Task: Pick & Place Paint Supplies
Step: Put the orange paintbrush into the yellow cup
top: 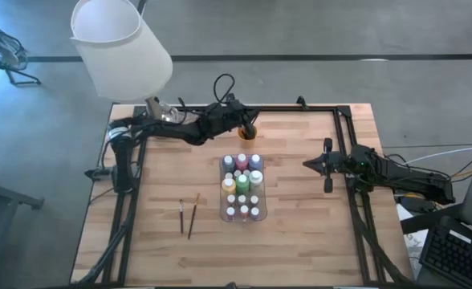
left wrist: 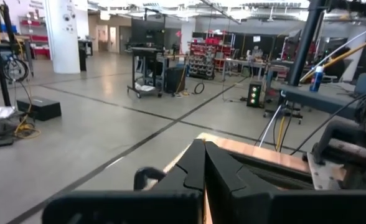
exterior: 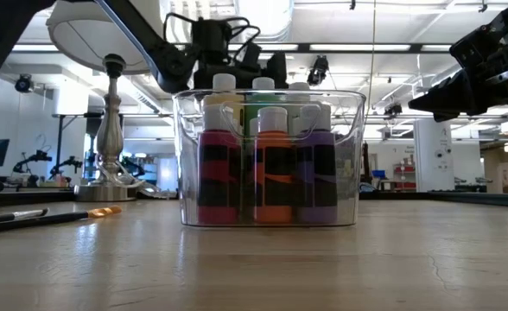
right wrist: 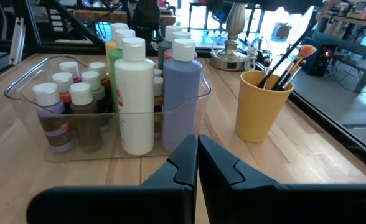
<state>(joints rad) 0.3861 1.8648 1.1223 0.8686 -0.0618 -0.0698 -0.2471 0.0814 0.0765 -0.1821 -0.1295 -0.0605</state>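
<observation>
Nearest on the wooden table [top: 300, 241] lie two loose paintbrushes [top: 187, 216], side by side and left of the clear tray [top: 222, 215]; in the low view they show as dark handles at the left edge, flat on the wood. The tray stands at the table's middle, packed with paint bottles [top: 243, 186]; small ones fill its near end, taller white, lilac and green ones its far end; in the low view the nearest row reads pink, orange and purple. To the right, apart from the tray, the right gripper [top: 307, 164] hangs above bare wood with its fingers pressed together on nothing, pointing toward the tray. Farther back, just beyond the tray, the orange cup [top: 247, 134] holds several brushes [right wrist: 287, 65] bristle-up; the left gripper [top: 249, 122] hovers at the cup's far side, fingers closed on a thin brush. A white lamp [top: 120, 46] stands at the far left corner.
</observation>
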